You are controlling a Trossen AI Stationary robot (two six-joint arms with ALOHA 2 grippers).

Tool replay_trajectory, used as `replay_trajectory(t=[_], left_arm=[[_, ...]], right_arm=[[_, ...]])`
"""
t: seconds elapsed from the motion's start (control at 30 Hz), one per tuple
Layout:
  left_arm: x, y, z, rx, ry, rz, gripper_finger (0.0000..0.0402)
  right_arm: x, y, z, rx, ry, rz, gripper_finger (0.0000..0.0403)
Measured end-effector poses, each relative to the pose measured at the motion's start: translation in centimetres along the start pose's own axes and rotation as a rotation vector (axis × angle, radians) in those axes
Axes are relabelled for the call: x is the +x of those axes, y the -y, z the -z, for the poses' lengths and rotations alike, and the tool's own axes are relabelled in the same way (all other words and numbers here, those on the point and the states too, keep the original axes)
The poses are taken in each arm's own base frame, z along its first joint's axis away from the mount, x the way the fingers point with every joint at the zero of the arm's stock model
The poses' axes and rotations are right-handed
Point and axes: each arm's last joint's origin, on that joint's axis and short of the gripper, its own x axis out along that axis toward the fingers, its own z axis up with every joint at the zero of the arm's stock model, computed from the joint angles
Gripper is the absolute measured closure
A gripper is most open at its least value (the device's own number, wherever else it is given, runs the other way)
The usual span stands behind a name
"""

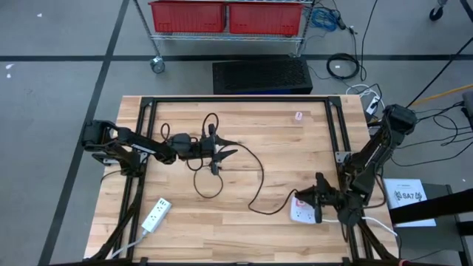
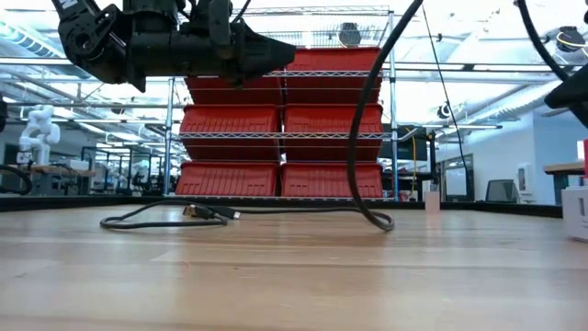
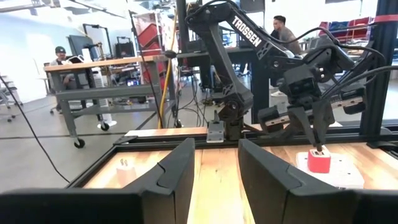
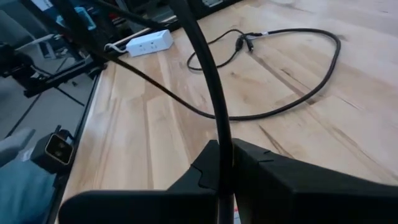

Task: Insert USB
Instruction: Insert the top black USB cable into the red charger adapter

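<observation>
My right gripper (image 1: 319, 199) pinches the black cable (image 1: 259, 181) over the white charger (image 1: 301, 213); 2 red bins (image 1: 225, 16) sit beyond; my left gripper (image 1: 222, 153) is spread.

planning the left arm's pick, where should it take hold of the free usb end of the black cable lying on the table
Grip the USB plug by its stiff body, just behind the tip, coming straight down from above. It lies flat on the table with bare wood around it. The left gripper, open, hangs high above it.

A black cable (image 4: 211, 106) is pinched between closed fingers (image 4: 273, 180); beyond, a white power strip (image 4: 148, 42) is seen on the wooden table (image 4: 155, 143).
</observation>
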Motion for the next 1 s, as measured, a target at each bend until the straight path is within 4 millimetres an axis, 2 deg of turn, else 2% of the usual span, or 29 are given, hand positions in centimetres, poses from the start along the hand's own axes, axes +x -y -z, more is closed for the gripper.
replay_trajectory(t=[0.17,0.37,0.57,0.7,0.77,1.0], left_arm=[[0.0,0.0,0.1,0.000,-0.006,0.006,0.0271],[0.1,0.8,0.3,0.005,-0.039,0.099,0.0283],[1.9,2.1,0.2,0.124,-0.236,0.169,0.0331],[4.1,2.5,0.3,0.173,-0.274,0.218,0.0378],[5.2,2.8,1.1,0.167,-0.285,0.271,0.0394],[9.1,4.4,5.7,0.136,-0.370,0.386,0.0398]], right_arm=[[-0.4,-0.4,0.0,-0.020,-0.009,-0.021,0.0402],[-0.4,-1.6,-1.0,-0.094,0.003,-0.030,0.0402],[-0.2,-2.1,-1.8,-0.154,0.031,-0.020,0.0402],[-0.3,-2.4,-2.2,-0.182,0.047,-0.016,0.0402],[-0.3,-2.5,-2.3,-0.185,0.059,-0.011,0.0402],[-0.4,-2.5,-2.4,-0.185,0.065,-0.014,0.0402]])
